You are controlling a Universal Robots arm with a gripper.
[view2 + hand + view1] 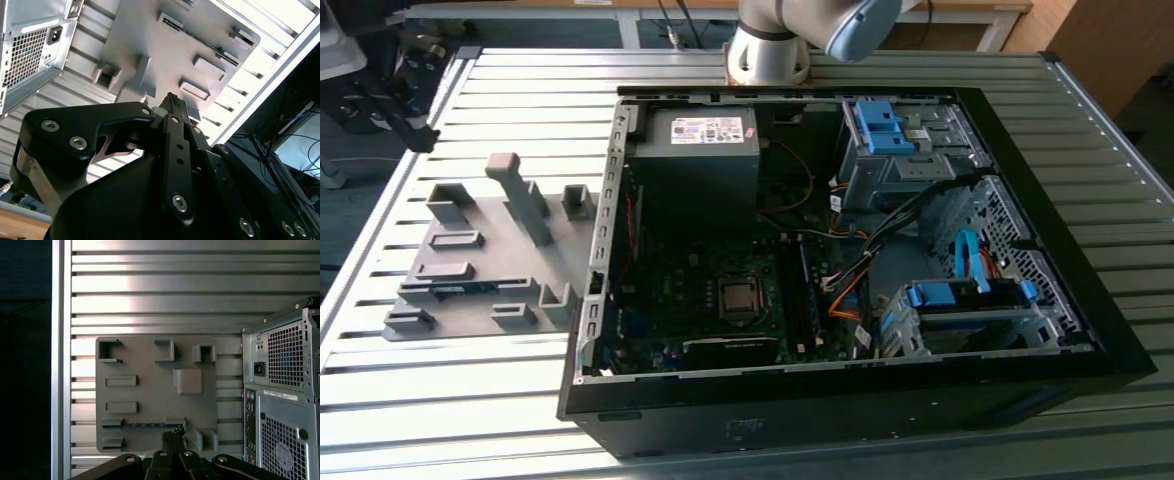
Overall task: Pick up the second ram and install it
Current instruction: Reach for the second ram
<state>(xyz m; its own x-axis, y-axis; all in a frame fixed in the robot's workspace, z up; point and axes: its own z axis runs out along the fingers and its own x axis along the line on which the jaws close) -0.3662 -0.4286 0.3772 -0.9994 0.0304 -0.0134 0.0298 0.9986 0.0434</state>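
Exterior view first: an open computer case (pixel 854 415) lies on its side on a slatted aluminium table (pixel 520 90), with the motherboard (pixel 707 300) facing up. In the left half of the frame a grey fixture tray (pixel 494 268) sits just beside the case wall. Bare slats run between the tray and the table's left edge rail. The second ram (pixel 458 289) lies flat in a long slot in the lower left part of that tray, a thin blue-green strip between raised end blocks. A tall post (pixel 520 195) stands on the tray nearer the upper part of the frame, well apart from the slot. The arm's base (pixel 767 55) rises at the top edge, beyond the case.

In the first wrist view the gripper (pixel 173 432) hangs above the tray, its tip near one end of the ram. The jaws look pressed together and hold nothing. The case's rear panel (pixel 280 390) stands close beside the tray's edge.
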